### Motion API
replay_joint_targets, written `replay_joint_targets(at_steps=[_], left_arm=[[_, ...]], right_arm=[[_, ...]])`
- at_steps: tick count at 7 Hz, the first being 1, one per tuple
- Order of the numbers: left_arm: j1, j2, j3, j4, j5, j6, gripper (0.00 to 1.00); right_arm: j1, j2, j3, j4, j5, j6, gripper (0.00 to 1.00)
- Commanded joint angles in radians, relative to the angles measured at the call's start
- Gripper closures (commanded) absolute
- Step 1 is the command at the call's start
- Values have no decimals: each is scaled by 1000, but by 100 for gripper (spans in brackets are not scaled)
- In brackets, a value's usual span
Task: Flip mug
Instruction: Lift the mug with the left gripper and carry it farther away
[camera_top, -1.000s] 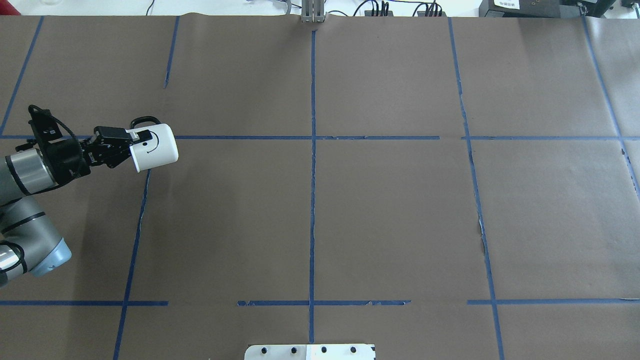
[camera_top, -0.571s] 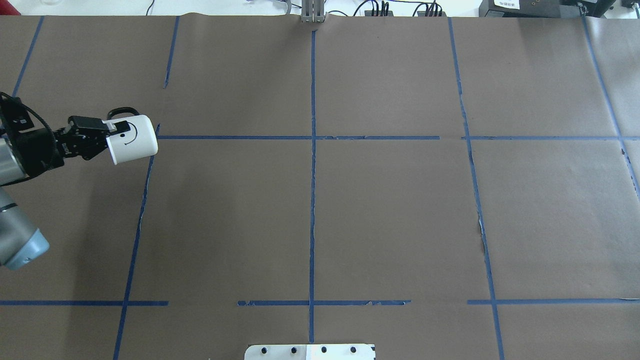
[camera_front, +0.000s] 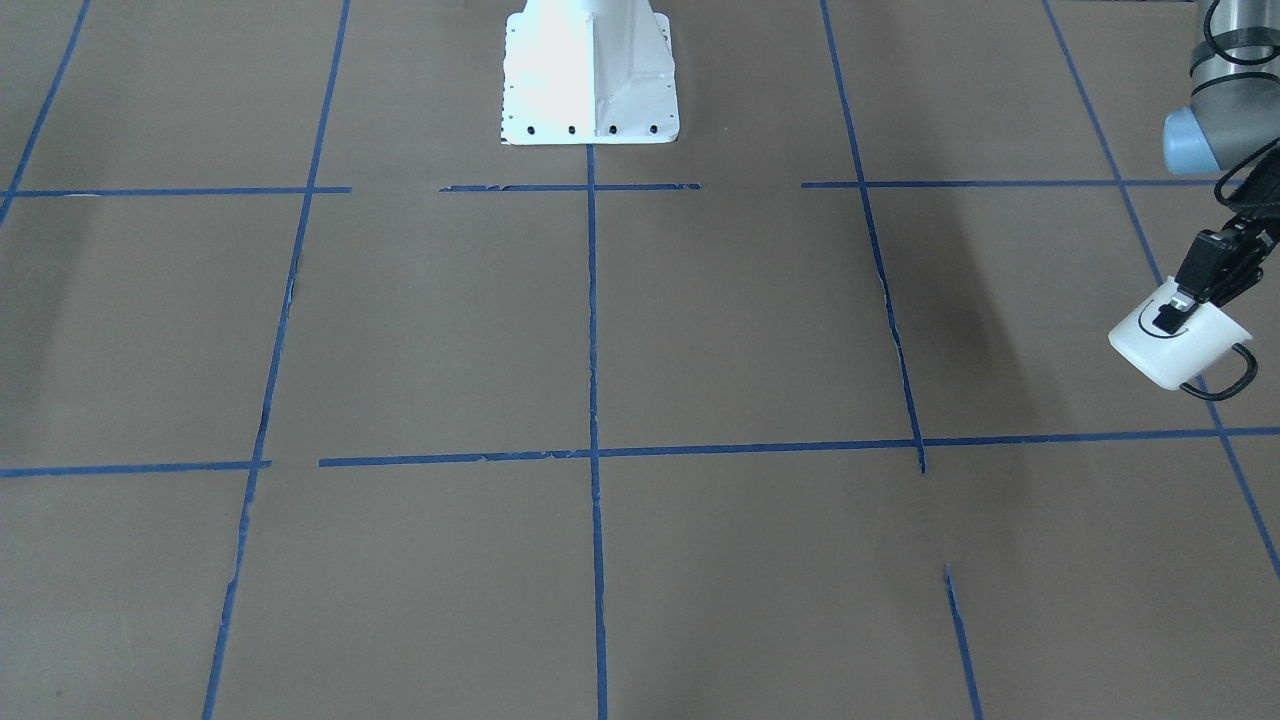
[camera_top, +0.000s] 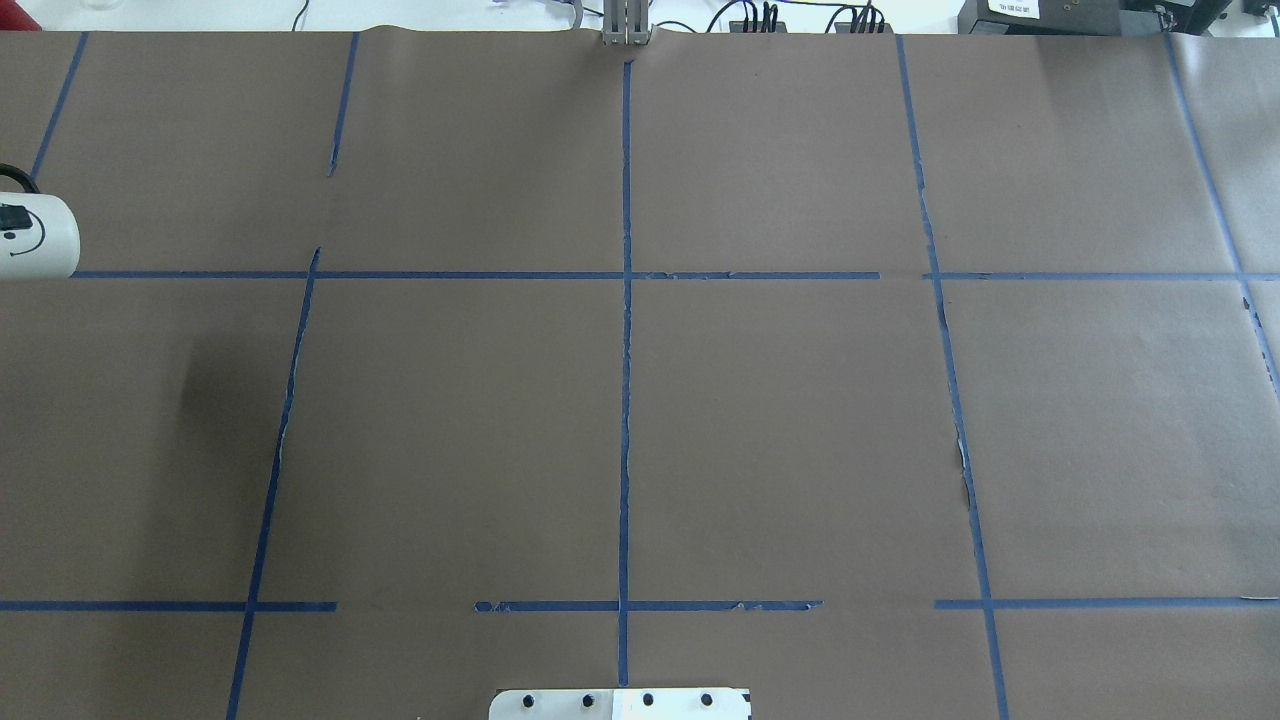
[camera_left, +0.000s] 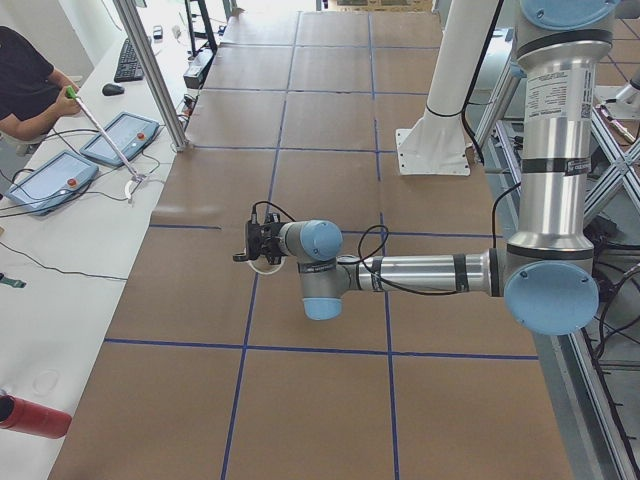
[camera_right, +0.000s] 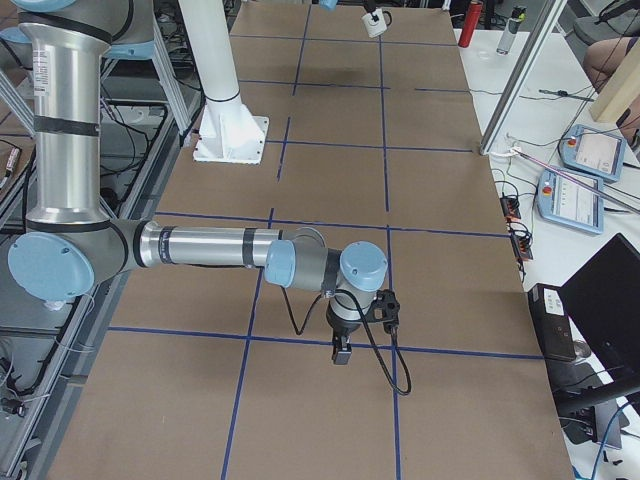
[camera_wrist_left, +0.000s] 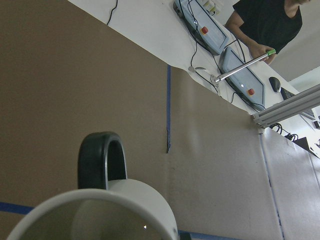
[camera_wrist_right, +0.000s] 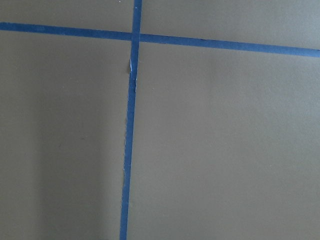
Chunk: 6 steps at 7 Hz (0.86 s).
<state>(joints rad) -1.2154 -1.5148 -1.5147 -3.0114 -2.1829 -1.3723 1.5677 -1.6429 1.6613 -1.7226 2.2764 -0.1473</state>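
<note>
The white mug (camera_front: 1178, 348) with a black smiley face and black loop handle hangs tilted on its side above the table. My left gripper (camera_front: 1168, 318) is shut on its rim, one finger over the face. In the overhead view the mug (camera_top: 38, 237) is at the far left edge, with the arm out of frame. The left wrist view shows the mug's open rim (camera_wrist_left: 105, 200) and its handle (camera_wrist_left: 101, 161) close up. My right gripper (camera_right: 341, 350) shows only in the exterior right view, low over the table. I cannot tell whether it is open or shut.
Brown paper with a blue tape grid (camera_top: 625, 400) covers the table. The white robot base (camera_front: 590, 70) stands at the robot's side. An operator (camera_left: 25, 85) sits by tablets (camera_left: 120, 138) beyond the table's far edge, next to an aluminium post (camera_left: 150, 70).
My left arm has moved left and slightly away from the robot with the mug. The arm has left the overhead view and only the mug shows at its edge.
</note>
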Motion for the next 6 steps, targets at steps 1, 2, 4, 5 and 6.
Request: replay_joint_targets(at_steps=[1,2,4,5,6], left_arm=[[42,4,-152,325,8,30,100],[101,-13,-238,523,67,30,100],[209,-342,-298,1085,141,30,100],[288,-533,-264,1316,216,29,100],[366,-606,-239,1374,228,19,100]], right_arm=[[0,0,0,0,0,0,0],[0,0,0,0,0,0,0],[0,0,0,0,0,0,0],[0,0,0,0,0,0,0],[0,0,0,0,0,0,0]])
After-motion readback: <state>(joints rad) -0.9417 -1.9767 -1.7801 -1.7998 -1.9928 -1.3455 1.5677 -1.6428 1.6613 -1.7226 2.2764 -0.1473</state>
